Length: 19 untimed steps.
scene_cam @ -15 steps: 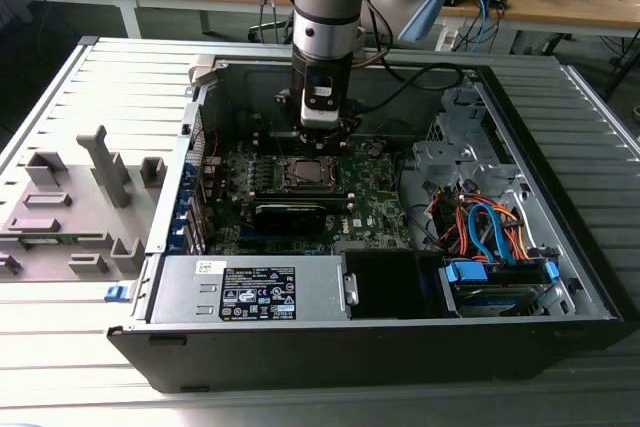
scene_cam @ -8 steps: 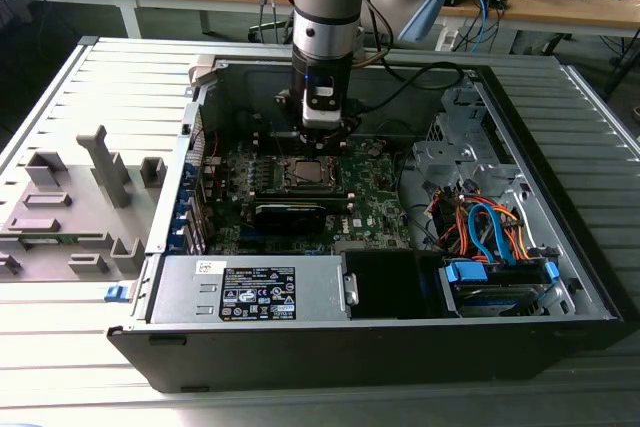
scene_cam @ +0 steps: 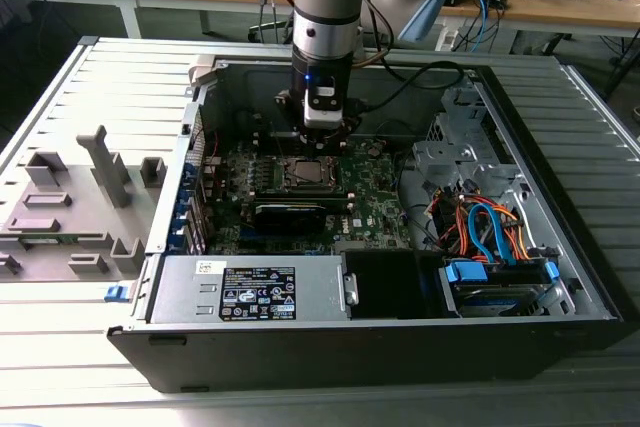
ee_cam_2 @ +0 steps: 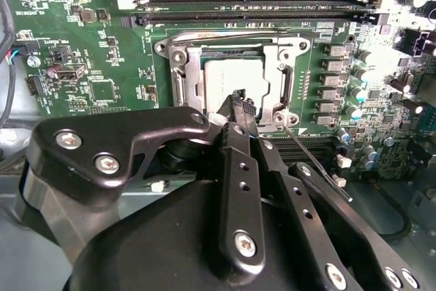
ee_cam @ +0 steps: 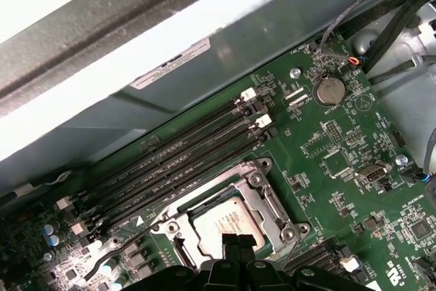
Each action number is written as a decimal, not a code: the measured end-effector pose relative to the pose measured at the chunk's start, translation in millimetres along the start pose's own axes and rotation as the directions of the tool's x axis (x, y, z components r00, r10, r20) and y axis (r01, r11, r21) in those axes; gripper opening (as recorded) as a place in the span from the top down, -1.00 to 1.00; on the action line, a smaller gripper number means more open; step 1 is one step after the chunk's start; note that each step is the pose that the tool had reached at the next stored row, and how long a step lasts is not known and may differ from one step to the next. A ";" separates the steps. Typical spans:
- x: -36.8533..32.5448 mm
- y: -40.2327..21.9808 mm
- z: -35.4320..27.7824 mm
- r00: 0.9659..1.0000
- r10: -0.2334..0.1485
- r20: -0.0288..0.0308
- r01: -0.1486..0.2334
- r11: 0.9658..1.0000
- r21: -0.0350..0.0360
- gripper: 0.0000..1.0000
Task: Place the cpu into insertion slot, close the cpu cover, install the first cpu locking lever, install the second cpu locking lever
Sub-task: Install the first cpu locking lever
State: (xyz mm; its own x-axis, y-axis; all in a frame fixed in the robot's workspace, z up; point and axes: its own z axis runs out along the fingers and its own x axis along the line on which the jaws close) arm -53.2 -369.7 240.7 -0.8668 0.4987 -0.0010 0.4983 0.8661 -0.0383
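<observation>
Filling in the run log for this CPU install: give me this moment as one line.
gripper: fingertips together above socket | silvery square cpu: seated in slot | silver-grey metal cpu cover: closed | thin wire lever: sticking out, unlatched

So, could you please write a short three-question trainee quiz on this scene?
1. True or false: the cpu already lies in the insertion slot.
2. The cpu cover is: A) standing open, B) down around the cpu, C) lying on the table.
3. What is the gripper nearest to?

Key: 1. True. 2. B: its frame sits flat around the chip in both wrist views. 3. The cpu cover; the fingertips sit together at its edge, holding nothing, and a thin lever sticks out beside the slot.
</observation>
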 end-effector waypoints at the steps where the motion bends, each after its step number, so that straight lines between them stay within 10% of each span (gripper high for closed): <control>1: 0.0 0.0 0.0 1.000 -0.003 0.000 0.003 1.000 0.000 0.79; 19: 0.0 0.0 0.0 0.998 -0.064 0.002 0.064 0.998 0.000 0.79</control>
State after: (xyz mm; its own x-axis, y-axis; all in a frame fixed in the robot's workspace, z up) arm -53.2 -369.7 240.7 -0.8971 0.4419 -0.0010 0.4416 0.8964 -0.0384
